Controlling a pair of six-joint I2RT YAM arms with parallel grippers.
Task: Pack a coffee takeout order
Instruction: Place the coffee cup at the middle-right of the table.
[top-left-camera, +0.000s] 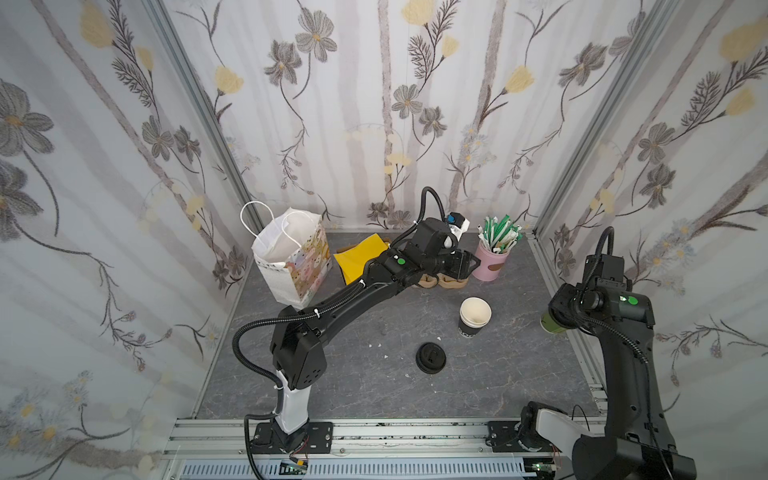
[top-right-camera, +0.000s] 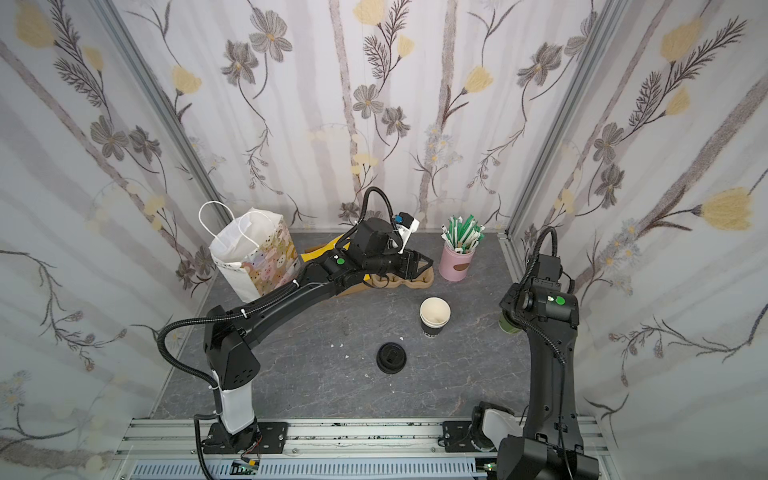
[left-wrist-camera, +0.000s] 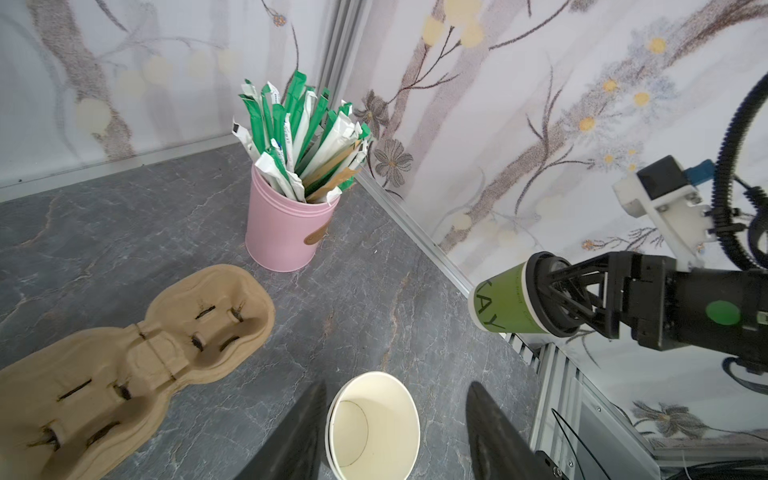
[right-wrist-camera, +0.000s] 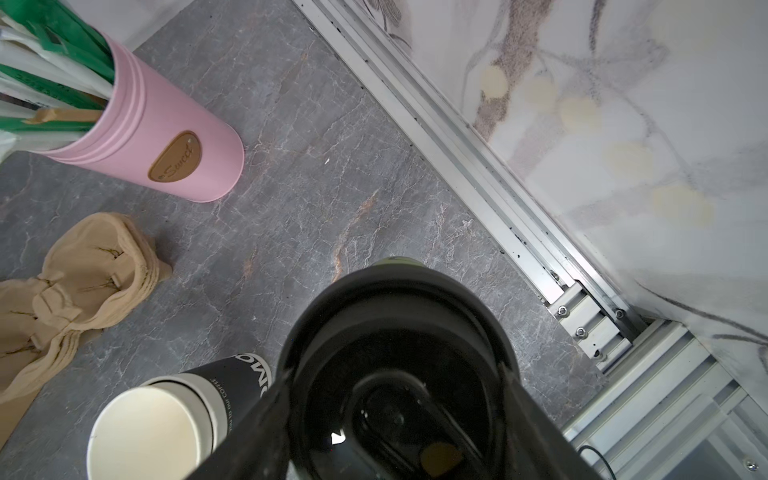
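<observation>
Bearings are read in the top views from the centre of the worktop (top-left-camera: 374, 386), six o'clock toward the arm bases.

Near field: a loose black lid (top-left-camera: 431, 358) lies flat at five o'clock. It is not part of the order.

Middle field: stacked black cups (top-left-camera: 475, 318) stand upright at three o'clock, mouth open, also not part of the order. Further out on the same bearing, at the worktop edge, the right gripper (left-wrist-camera: 548, 297) is clenched on the lidded end of the green cup (left-wrist-camera: 500, 305). The cup is tipped well off upright, base toward the centre, and appears clear of the surface. The right wrist view shows its cup lid (right-wrist-camera: 390, 299) seated.

Far field: cardboard carriers (top-left-camera: 446, 283) lie at twelve o'clock. The left gripper (top-left-camera: 471, 264) hovers over them, jaws apart and empty. A pink tin (top-left-camera: 492, 262) of wrapped sticks stands at one o'clock. The yellow napkin (top-left-camera: 359, 257) lies at eleven o'clock, partly hidden by the left arm. A paper bag (top-left-camera: 291, 257) stands open at ten o'clock.

Assessment: the step in hand appears to be setting the cup down upright near the worktop edge.
- The hold bears on the lid end, so the cup should be turned upright slowly; a jolt could unseat the lid.
- The cup should stay clear of the stacked cups.
- The left arm lies across the way to the bag and should be cleared before any packing.
- The cup should be lowered base first and released only once seated.
</observation>
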